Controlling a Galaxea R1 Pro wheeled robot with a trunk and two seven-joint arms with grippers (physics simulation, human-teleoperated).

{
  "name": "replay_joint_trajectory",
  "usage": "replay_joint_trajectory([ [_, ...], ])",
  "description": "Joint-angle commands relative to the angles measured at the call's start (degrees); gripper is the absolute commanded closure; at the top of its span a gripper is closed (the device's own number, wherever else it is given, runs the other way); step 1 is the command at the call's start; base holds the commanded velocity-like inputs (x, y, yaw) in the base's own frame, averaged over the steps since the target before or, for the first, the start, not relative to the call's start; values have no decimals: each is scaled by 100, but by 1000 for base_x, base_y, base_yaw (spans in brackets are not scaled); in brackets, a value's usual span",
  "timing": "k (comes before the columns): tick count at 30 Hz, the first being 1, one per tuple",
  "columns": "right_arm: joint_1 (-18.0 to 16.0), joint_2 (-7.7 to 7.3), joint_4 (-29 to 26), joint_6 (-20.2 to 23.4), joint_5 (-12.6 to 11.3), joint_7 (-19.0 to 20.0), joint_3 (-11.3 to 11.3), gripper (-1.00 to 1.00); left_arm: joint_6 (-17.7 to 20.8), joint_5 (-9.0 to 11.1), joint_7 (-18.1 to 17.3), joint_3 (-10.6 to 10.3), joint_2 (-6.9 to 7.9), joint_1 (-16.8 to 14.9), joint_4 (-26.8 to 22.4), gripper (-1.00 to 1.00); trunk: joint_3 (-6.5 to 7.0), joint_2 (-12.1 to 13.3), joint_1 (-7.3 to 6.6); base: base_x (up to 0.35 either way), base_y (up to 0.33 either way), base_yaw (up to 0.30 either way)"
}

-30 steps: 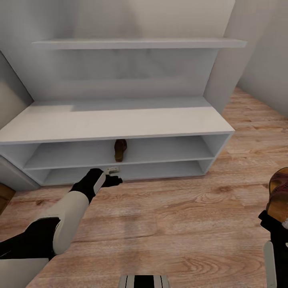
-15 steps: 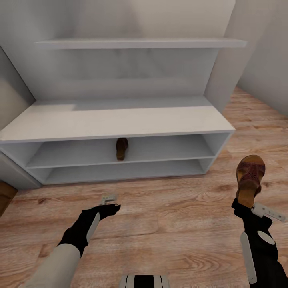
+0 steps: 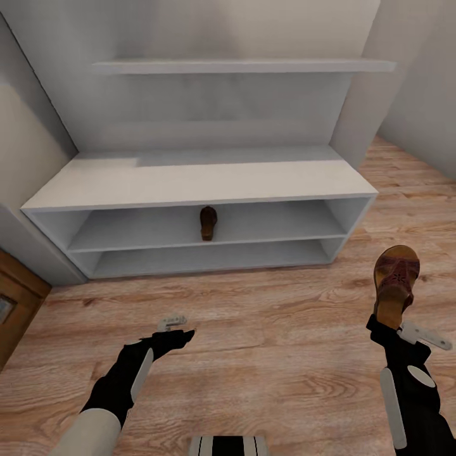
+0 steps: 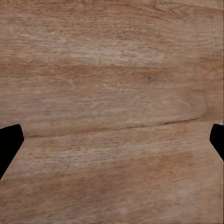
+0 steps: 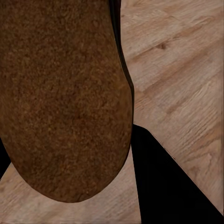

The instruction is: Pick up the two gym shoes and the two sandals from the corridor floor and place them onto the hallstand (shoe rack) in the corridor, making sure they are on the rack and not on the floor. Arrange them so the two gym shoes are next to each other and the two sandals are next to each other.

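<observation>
The hallstand (image 3: 196, 180) stands against the wall ahead. One dark brown sandal (image 3: 208, 223) sits on its upper open tier, near the middle. My right gripper (image 3: 398, 324) is shut on the heel of the other sandal (image 3: 396, 275), holding it toe-up above the corridor floor (image 3: 272, 354) at the right. Its brown sole (image 5: 65, 93) looms large in the right wrist view. My left gripper (image 3: 177, 328) hovers open over bare floor in front of the rack, its black fingertips (image 4: 9, 142) spread wide with nothing between them. The gym shoes are out of view.
A floating wall shelf (image 3: 240, 65) hangs above the rack. A brown wooden door or panel (image 3: 12, 304) stands at the left edge beside a grey wall. Another wall corner (image 3: 361, 120) rises right of the rack, with floor running past it.
My left gripper pulled back from the rack's lower tier to over the floor. My right arm raised the sandal into fuller view. The whole view has shifted, moving the rack rightward in the picture.
</observation>
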Motion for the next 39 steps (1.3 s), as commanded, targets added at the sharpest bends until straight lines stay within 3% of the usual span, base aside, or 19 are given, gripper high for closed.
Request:
replay_joint_trajectory([
  [1, 0, 0, 0, -7, -17, 3, -1, 100, 0, 0, 1, 10, 1, 12, -3, -100, 0, 0, 0, -231, 206, 0],
  [39, 0, 0, 0, -6, -15, 3, -1, 100, 0, 1, 3, 18, -2, 34, -21, -100, 0, 0, 0, -16, 104, 0],
])
